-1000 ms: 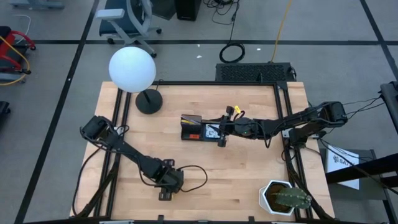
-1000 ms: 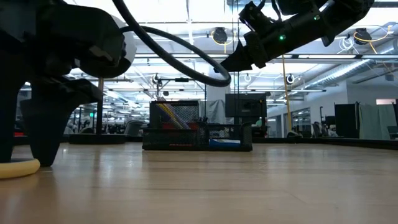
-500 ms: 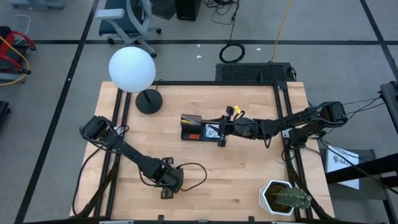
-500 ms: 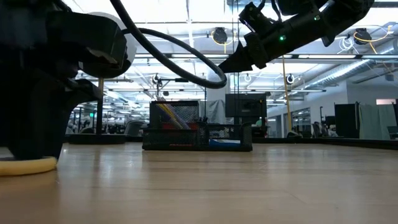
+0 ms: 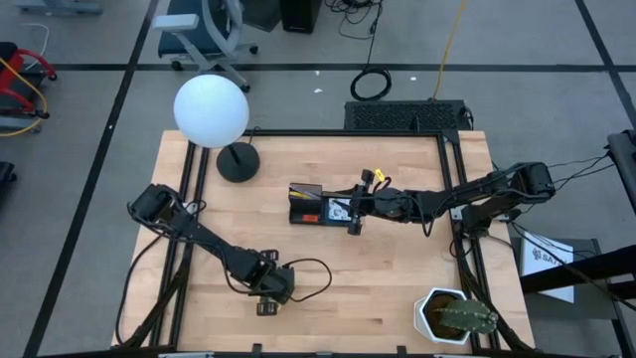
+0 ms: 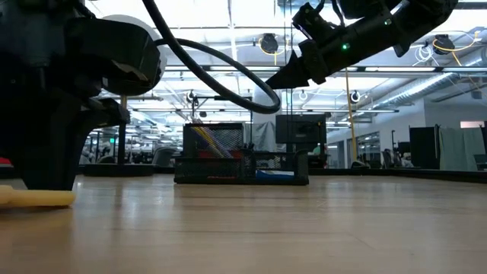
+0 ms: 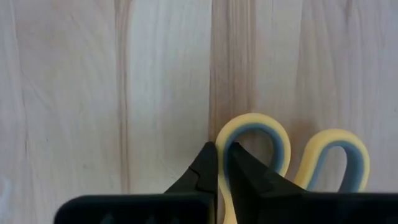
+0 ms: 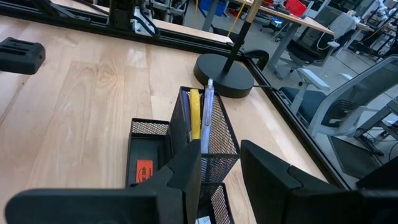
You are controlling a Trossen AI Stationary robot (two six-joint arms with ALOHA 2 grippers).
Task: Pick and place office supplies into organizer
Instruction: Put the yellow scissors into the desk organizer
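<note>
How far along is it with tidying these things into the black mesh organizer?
Pens already stand in the black mesh organizer. In hand: the left gripper is shut on the yellow-handled scissors, flat on the wooden table. Left: lifting them over. The right gripper hovers open by the organizer.

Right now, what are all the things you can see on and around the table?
Scissors: one, yellow handles, on the wood near the table's front edge, left side.
Organizer: one, black mesh, middle of the table.
Pens: a few, yellow, blue and silver, standing in the organizer's tall section.
Lamp: one, white globe on a round black base, back left of the table.
Cactus: one, green in a white pot, front right corner.
Table: one, light wood.
Left hand: black, shut on the scissors' handle loop.
Right hand: black, open, just above the organizer.
</note>
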